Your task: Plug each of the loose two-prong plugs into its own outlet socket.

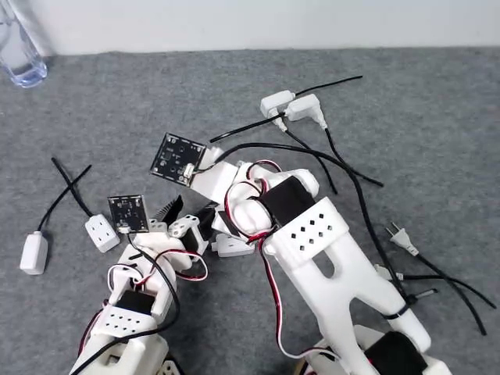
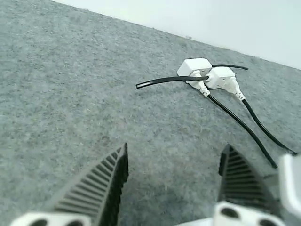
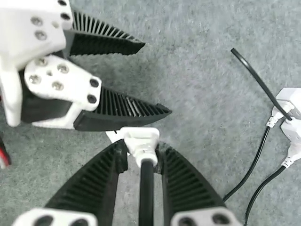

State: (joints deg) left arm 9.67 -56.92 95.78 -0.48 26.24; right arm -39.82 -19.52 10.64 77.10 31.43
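My black ribbed right claw (image 3: 141, 149) is clamped on the white two-prong plug (image 3: 141, 139). Its black cable (image 3: 146, 188) runs back between my fingers, so the plug's long axis follows the claw, nose forward. My left claw (image 3: 155, 79) gapes empty just beyond the plug's nose. A free white socket cube (image 1: 101, 232) sits well apart from the plug, past my left arm, on the grey felt bench (image 1: 437, 94)

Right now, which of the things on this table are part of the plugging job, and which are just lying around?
Part of the job:
- white plug, clamped in the right gripper
- loose two-prong plug
- white outlet socket
- pair of white cabled pieces lying together

Just lying about:
- clear glass near the wall
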